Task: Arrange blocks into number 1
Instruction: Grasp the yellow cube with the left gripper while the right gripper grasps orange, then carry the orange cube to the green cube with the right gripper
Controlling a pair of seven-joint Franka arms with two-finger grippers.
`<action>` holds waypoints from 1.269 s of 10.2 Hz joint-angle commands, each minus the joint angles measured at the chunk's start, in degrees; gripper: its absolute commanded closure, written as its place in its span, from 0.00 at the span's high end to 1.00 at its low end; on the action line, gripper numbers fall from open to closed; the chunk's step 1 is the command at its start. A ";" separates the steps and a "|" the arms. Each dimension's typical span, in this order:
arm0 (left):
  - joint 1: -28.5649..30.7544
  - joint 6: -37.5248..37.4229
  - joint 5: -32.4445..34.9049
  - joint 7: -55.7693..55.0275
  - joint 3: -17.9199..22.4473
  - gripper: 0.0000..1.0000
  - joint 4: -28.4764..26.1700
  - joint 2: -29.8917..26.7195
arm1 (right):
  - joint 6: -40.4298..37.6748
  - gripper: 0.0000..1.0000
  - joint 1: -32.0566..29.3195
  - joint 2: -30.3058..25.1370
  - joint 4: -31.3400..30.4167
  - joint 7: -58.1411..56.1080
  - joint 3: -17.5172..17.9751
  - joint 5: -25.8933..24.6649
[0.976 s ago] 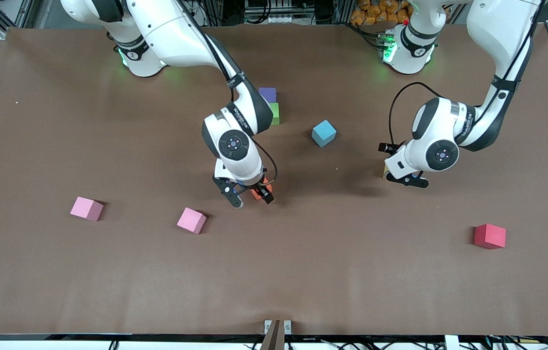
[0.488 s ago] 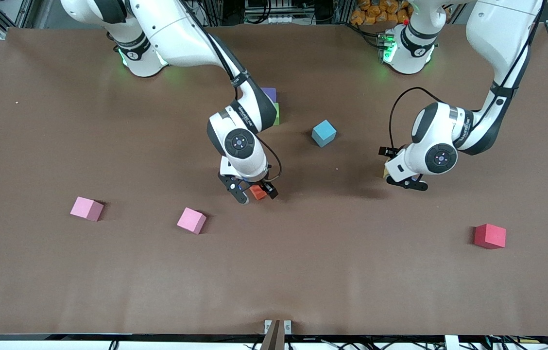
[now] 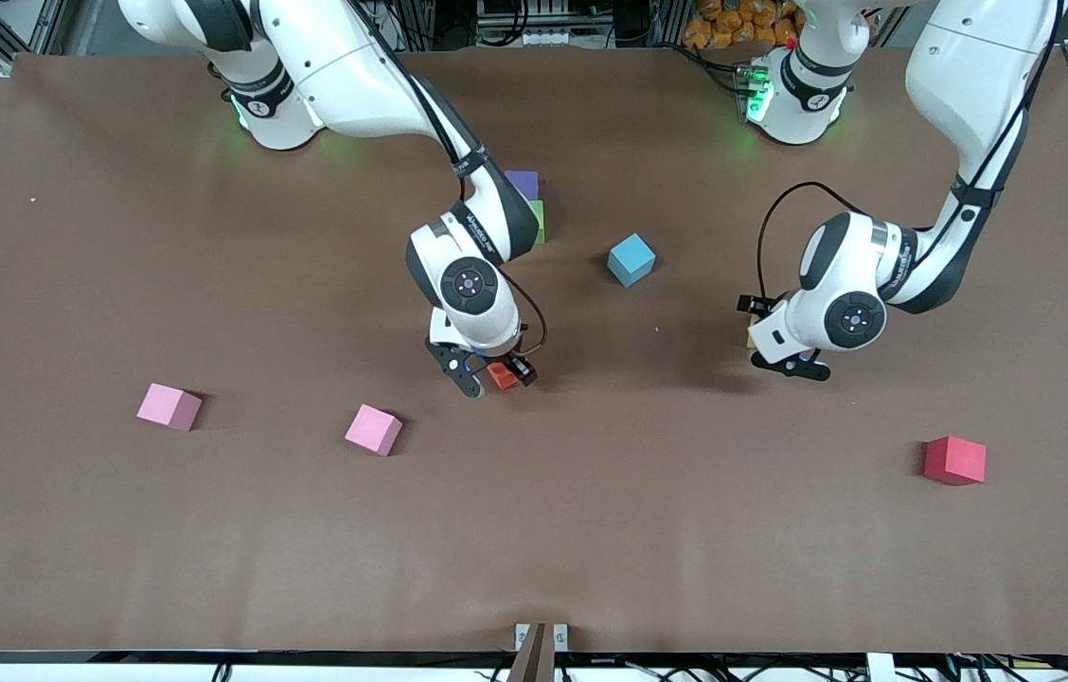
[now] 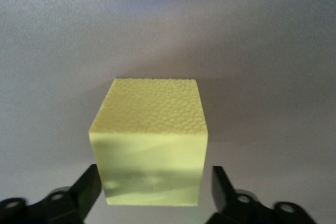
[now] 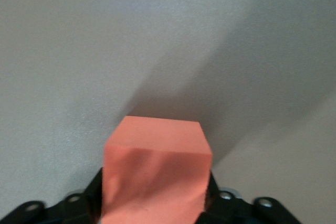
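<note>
Both arms reach down — right tool [image 3: 493, 376] closing, left tool [image 4: 152, 195] closing.

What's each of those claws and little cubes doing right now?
right gripper, closing on the orange block.
orange block, between the fingers, not yet gripped.
left gripper, open around the yellow block, not touching.
yellow block, on the table between the fingers.
purple block, on the table, touching green block.
green block, partly hidden by the right arm.
light blue block, loose, alone.
pink blocks, loose, apart.
red block, loose, alone.

cubes [image 3: 631, 260] scattered on table [image 3: 591, 530], two adjoining
</note>
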 commanded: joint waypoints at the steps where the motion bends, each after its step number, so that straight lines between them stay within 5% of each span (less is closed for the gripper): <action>1: 0.49 0.23 1.54 0.43 -0.31 0.53 1.64 1.12 | 1.12 0.00 0.75 0.12 -0.61 -2.80 -0.27 -0.01; 4: -0.21 -0.55 1.81 0.08 -0.31 0.51 4.44 0.86 | -0.73 0.00 1.01 -0.93 -0.61 -11.50 -0.36 -0.88; 9: -1.88 -3.20 0.14 -14.57 -3.38 0.51 13.85 0.60 | -16.81 0.00 7.94 -6.37 -0.96 -18.82 -0.27 -7.40; 13: -4.33 -3.20 -0.57 -20.40 -3.74 0.51 15.35 1.04 | -8.69 0.00 13.57 -17.34 -15.32 -24.23 -0.27 -9.68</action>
